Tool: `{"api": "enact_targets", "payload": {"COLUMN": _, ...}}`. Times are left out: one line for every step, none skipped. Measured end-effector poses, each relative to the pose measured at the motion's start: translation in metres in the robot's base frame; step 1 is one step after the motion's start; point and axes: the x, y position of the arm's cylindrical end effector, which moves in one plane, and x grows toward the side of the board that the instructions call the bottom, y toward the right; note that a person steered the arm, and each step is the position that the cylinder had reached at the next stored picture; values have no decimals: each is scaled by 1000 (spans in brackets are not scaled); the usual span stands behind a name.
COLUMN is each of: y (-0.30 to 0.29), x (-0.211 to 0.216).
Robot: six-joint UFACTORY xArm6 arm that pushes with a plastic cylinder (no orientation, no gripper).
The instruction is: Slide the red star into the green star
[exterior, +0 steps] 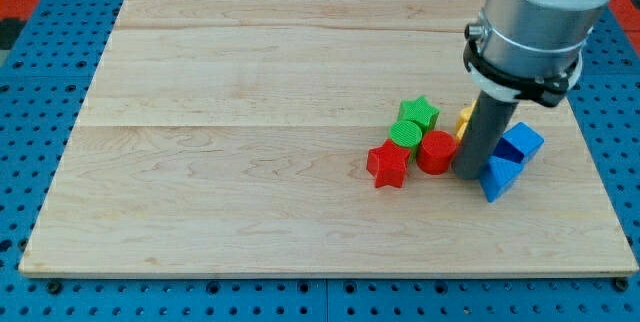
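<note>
The red star (pixel 387 165) lies on the wooden board right of centre. The green star (pixel 419 114) lies up and to the right of it, with a green cylinder (pixel 406 134) between them, touching both. A red cylinder (pixel 435 151) sits just right of the red star. My tip (pixel 467 174) rests on the board right of the red cylinder, close against it, and well to the right of the red star.
A yellow block (pixel 465 119) shows partly behind the rod. A blue cube (pixel 521 143) and a blue triangular block (pixel 498 177) sit right of the rod. The board's right edge (pixel 600 162) is near them.
</note>
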Motion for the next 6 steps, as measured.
{"api": "enact_targets", "payload": {"y": 0, "x": -27}}
{"api": "enact_targets", "payload": {"y": 0, "x": 8}}
{"api": "enact_targets", "payload": {"y": -26, "x": 75}}
{"api": "enact_targets", "payload": {"y": -108, "x": 90}}
{"api": "enact_targets", "payload": {"y": -119, "x": 53}}
{"api": "enact_targets", "payload": {"y": -93, "x": 32}}
